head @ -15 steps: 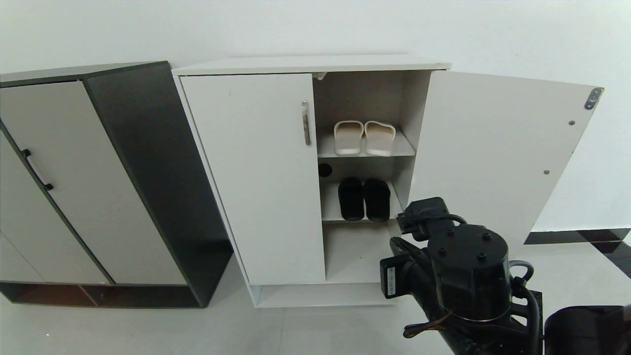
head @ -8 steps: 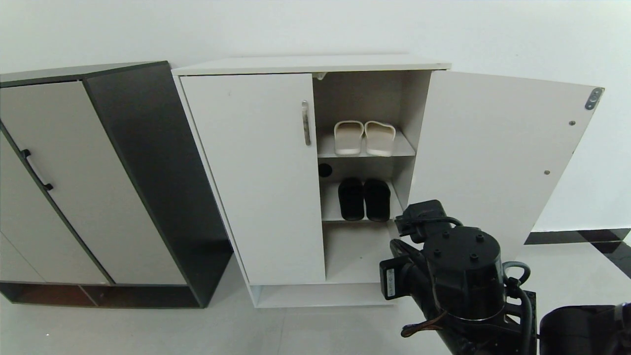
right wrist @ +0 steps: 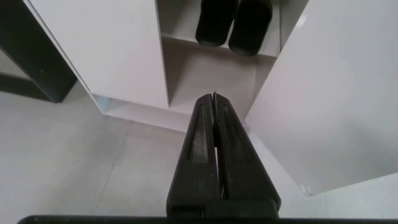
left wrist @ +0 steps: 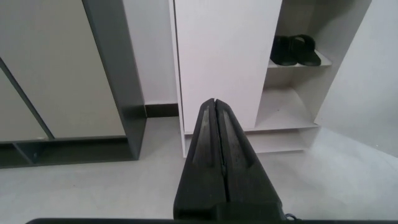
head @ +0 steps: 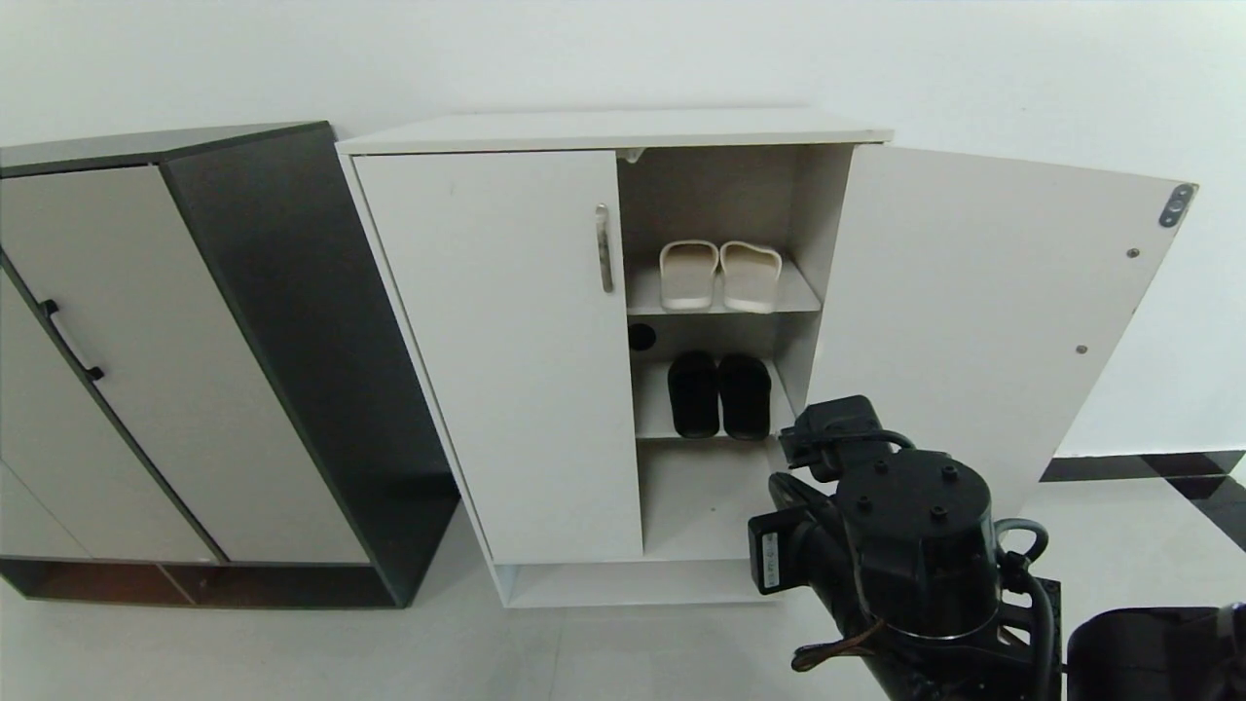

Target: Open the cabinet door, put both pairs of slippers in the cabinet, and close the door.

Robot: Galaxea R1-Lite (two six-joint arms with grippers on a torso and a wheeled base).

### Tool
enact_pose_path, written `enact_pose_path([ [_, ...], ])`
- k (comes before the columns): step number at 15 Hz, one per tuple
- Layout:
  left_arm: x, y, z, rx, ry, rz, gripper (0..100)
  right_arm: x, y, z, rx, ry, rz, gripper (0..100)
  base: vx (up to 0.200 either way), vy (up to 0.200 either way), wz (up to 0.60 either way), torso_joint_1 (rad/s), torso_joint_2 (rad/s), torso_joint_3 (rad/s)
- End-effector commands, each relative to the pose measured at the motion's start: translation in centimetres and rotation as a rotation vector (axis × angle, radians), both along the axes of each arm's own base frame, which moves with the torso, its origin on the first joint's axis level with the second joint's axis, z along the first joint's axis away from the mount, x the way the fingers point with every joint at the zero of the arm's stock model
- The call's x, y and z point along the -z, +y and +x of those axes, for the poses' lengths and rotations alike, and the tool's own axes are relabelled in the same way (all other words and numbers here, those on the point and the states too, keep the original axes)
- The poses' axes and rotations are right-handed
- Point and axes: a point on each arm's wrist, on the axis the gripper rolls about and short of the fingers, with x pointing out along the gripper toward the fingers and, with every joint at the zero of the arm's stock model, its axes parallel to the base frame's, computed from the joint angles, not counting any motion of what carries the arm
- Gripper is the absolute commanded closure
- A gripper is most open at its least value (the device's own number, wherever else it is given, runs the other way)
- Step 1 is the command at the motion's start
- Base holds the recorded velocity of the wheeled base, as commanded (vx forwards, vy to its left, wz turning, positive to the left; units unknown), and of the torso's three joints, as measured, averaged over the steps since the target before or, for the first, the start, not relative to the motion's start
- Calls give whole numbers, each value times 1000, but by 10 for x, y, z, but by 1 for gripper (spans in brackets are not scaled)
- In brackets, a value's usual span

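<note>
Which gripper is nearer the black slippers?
Right. The right gripper is close in front of the black slippers; the left gripper hangs farther back, facing the closed door.

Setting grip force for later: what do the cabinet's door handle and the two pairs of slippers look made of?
Door handle: likely brushed metal, grey with a dull sheen.
Beige slippers: probably moulded foam or rubber, with a smooth, matte, one-piece look.
Black slippers: seemingly the same and matte, but too dark to tell more.

The left pincer (left wrist: 214,107) and right pincer (right wrist: 214,101) both have fingers pressed together, empty; the right arm (head: 915,545) extends forward.
</note>
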Motion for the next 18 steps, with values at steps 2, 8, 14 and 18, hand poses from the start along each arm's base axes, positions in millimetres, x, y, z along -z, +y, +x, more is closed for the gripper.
enact_pose_path([
  [2, 0, 0, 0, 0, 0, 0, 100, 2, 0, 0, 1, 5, -7, 100, 0, 0, 0, 41, -273, -356],
  [8, 0, 0, 0, 0, 0, -2, 100, 2, -2, 1, 5, 4, -7, 100, 0, 0, 0, 85, -512, -350],
  [14, 0, 0, 0, 0, 0, 0, 100, 3, -3, 0, 6, 6, -11, 100, 0, 0, 0, 152, -471, -321],
  [18, 0, 0, 0, 0, 0, 0, 100, 3, -3, 1, 6, 7, -14, 100, 0, 0, 0, 190, -504, -316],
])
